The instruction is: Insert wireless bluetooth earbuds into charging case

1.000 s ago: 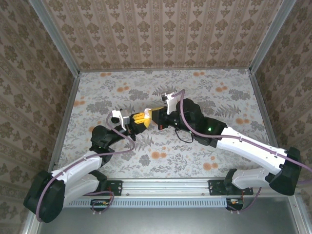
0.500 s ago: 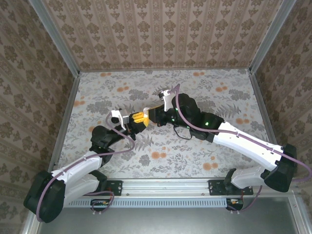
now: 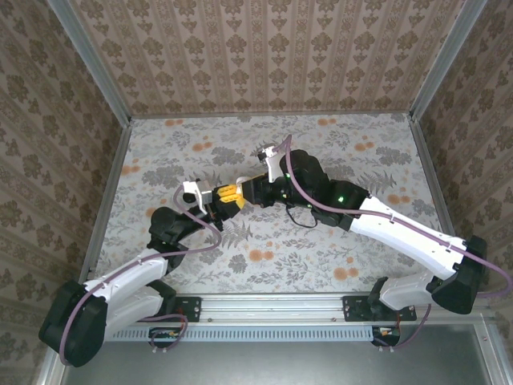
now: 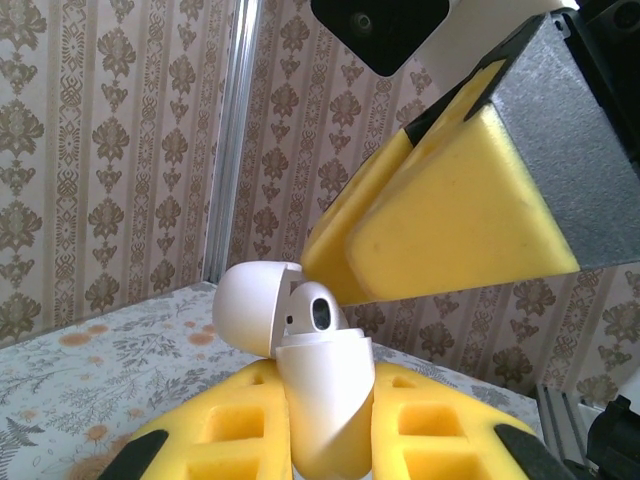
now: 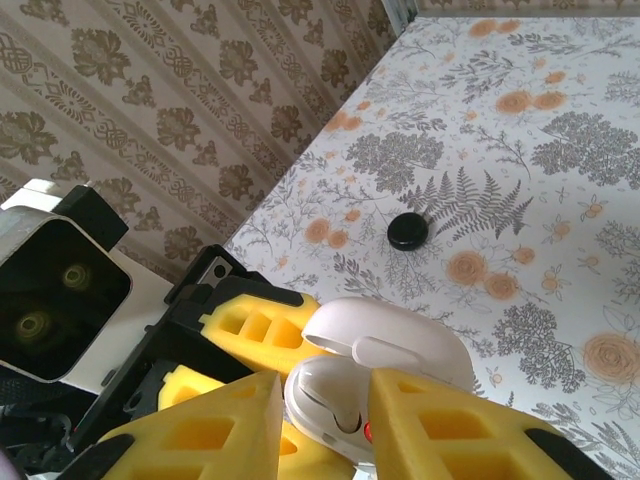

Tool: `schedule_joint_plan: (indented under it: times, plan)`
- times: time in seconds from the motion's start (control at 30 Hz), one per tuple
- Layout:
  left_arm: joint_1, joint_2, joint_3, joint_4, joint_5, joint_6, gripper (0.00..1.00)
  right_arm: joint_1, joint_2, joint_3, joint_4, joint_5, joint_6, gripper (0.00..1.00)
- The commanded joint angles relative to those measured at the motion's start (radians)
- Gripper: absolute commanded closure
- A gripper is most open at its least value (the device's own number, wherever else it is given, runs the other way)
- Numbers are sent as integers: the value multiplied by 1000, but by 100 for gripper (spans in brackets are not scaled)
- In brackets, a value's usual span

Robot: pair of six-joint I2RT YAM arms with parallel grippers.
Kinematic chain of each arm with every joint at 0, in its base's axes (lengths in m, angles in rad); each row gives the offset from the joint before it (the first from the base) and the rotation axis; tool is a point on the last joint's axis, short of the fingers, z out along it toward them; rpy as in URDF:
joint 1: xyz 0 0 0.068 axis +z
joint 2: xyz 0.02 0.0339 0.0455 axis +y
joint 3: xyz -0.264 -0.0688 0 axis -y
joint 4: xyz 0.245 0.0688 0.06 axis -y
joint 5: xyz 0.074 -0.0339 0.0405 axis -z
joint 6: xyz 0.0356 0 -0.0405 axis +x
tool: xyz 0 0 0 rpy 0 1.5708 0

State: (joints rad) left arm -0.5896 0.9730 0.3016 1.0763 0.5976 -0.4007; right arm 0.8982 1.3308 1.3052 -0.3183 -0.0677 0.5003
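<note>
The white charging case (image 4: pixel 325 410) stands upright with my left gripper (image 4: pixel 325 440) shut on it, its lid (image 4: pixel 250 305) hinged open. A white earbud (image 4: pixel 318 310) with a dark oval grille sticks up tilted out of the case's well. My right gripper (image 5: pixel 325 395) comes down on it from above, and its yellow fingers (image 4: pixel 450 210) flank the earbud (image 5: pixel 335 400) and stand open. From above, both grippers meet at mid-table: left gripper (image 3: pixel 231 194), right gripper (image 3: pixel 251 191), a white bit of case (image 3: pixel 243 179) between them. The right fingers hide the second well.
A small black round piece (image 5: pixel 408 231) lies on the floral table (image 5: pixel 520 180) beyond the case. Patterned walls with metal corner posts (image 3: pixel 96 80) enclose the table on three sides. The right arm's cable (image 3: pixel 300 220) loops near the meeting point.
The right gripper has shifted a little left and turned, opening its fingers. The left arm has stayed put.
</note>
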Motion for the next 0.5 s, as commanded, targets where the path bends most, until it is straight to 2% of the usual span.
schedule_joint_plan:
  times: [0.0,0.2,0.47]
  plan:
    - [-6,-34,5,114,2,-7,100,-11,20,21,-95,-4,-13,67]
    - [-4,-37,4,101,1,-3,100,-20,0,65,-134,12,6,61]
    - [9,-39,22,88,32,-16,100,-66,-114,124,-190,15,52,59]
